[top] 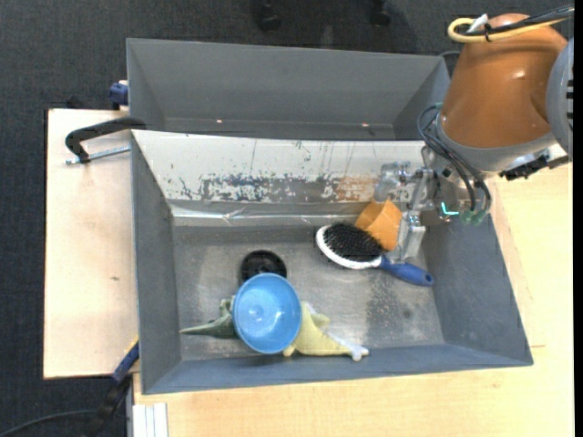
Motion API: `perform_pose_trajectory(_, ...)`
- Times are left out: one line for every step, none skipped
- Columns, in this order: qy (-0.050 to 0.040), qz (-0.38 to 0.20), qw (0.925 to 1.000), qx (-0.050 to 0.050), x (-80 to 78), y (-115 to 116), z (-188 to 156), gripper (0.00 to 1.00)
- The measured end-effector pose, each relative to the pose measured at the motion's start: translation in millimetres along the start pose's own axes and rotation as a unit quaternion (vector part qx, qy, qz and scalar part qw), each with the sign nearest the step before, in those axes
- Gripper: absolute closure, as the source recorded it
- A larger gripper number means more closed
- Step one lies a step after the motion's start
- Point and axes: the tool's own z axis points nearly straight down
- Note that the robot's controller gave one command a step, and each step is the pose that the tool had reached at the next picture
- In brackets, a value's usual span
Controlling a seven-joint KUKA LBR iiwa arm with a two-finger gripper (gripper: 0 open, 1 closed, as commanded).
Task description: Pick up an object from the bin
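Farthest left of the white oval hairbrush with black bristles [349,245], against the near wall of the grey metal bin [155,271], a blue round plastic bowl [267,312] sat on a pale yellow-green soft thing [321,338]. Its shape was mostly covered by the bowl. A small black round object [263,264] lay just beyond the bowl, at its far edge, too dark to identify.

The brush itself lay near the middle of the floor. Its long axis ran from the bristled head down and rightward to a blue handle [410,273].

An orange blocky piece [380,224], tilted on one corner, stood just beyond the brush head's right end, touching or nearly touching it. This seemed the likeliest thing to be picked.

The metal pincer [410,230] hung directly right of that block, above the brush's handle and right beside the block. The single arm reached in from the right. Whether the pincer was spread, pressed together or pinching the block could not be told, since its metal parts overlapped the block's right edge. By this reading, any grasp would depend on the block lying immediately left of the pincer.
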Motion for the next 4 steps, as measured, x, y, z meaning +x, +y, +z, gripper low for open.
perform_pose_trajectory(-0.0013,0.039,0.9992,-0.001,-25.2,-32,157,0.0)
perform_pose_trajectory(-0.0038,0.039,0.9992,0.0,-26.1,-32,153,1.0)
perform_pose_trajectory(-0.0079,0.031,0.9995,-0.005,-40.3,-53,162,1.0)
perform_pose_trajectory(-0.0085,-0.187,0.9823,0.003,-16.9,-62,-31,1.0)
